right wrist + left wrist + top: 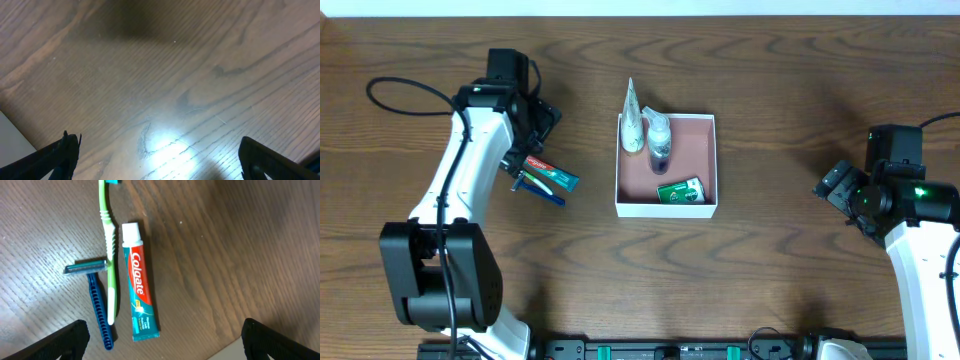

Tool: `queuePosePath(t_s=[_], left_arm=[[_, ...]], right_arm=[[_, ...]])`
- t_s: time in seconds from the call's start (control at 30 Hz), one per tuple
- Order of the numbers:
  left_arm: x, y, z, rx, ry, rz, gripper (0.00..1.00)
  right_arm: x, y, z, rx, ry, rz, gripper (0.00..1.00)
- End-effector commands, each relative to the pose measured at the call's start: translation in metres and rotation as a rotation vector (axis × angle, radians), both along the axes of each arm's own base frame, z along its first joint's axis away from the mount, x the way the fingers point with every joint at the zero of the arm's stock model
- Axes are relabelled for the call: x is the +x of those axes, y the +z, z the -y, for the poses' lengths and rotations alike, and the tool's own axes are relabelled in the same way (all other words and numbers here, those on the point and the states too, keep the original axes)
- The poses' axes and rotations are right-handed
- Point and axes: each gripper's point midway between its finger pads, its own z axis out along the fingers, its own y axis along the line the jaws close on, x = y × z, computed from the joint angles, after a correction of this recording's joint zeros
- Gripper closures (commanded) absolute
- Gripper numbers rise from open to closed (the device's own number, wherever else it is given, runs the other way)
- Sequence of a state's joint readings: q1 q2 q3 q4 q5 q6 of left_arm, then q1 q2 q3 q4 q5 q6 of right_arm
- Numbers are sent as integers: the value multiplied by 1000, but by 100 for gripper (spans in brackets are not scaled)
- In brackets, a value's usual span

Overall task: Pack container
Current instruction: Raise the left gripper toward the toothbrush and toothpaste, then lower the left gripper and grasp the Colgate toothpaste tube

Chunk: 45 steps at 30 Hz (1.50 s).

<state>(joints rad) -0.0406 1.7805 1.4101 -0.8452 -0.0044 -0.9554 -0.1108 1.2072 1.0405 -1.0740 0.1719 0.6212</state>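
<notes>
**Toiletries part in, part out; both pincers wide and empty**

Noted container (pixel 665 210) mid-table, square and shallow, with thin white walls and a pink-brown floor. Counted three items inside:
- white tube (pixel 633 118), leaning over the far-left corner with its tip past the rim
- clear bottle (pixel 660 140) with dark contents, just beside the tube
- green packet (pixel 681 190), flat by the near wall; label too small to read

Found three more items out on the wooden table (pixel 770 80), left of the container and well apart from it.

Seen from the left wrist:
- Colgate toothpaste (pixel 140 295), lying flat with its white cap pointing up-frame
- green toothbrush (pixel 111 270), alongside it and close
- blue razor (pixel 95 305) on the far side of the brush, its head touching or perhaps just overlapping the brush handle

Could pick out the toothpaste, toothbrush and razor from overhead too.

Logged left gripper (pixel 165 327) hovering over this trio, fingers spread wide to either side of the frame. Nothing gripped, nothing touched.

Logged right gripper (pixel 160 150) well off to the right of the container, over bare wood. Fingers spread equally wide, nothing between them. Glare patch on the grain below.
</notes>
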Motion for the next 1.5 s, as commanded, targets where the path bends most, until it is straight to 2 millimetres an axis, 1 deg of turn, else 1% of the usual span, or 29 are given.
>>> queuePosePath(t_s=[0.0,0.07,0.17,0.33,0.47,0.63,0.7,0.8,0.93,1.13,1.2,1.3,1.4,1.47], left_arm=[[-5,-16,-11,71,41,-44,2],[-5,-25,-14,75,56,-63,2],[-3,-44,-14,71,57,-98,2],[13,-73,-4,14,44,-93,2],[28,-84,-1,-3,41,-59,2],[38,-85,-5,-8,60,-18,2],[36,-85,-4,-24,73,-28,2],[27,-88,6,-83,85,-69,2],[17,-89,13,-126,118,-109,2],[14,-87,38,-246,85,-132,2],[9,-87,44,-269,77,-152,2],[-2,-88,47,-269,76,-198,1],[-15,-90,45,-252,83,-248,1],[-19,-90,43,-244,86,-264,1]], right_arm=[[1,2,3,0,-24,7,1],[1,2,3,0,-24,7,1],[1,2,3,0,-24,7,1],[1,2,3,0,-24,7,1],[1,2,3,0,-24,7,1],[1,2,3,0,-24,7,1],[1,2,3,0,-24,7,1],[1,2,3,0,-24,7,1],[1,2,3,0,-24,7,1],[1,2,3,0,-24,7,1],[1,2,3,0,-24,7,1],[1,2,3,0,-24,7,1],[1,2,3,0,-24,7,1],[1,2,3,0,-24,7,1]])
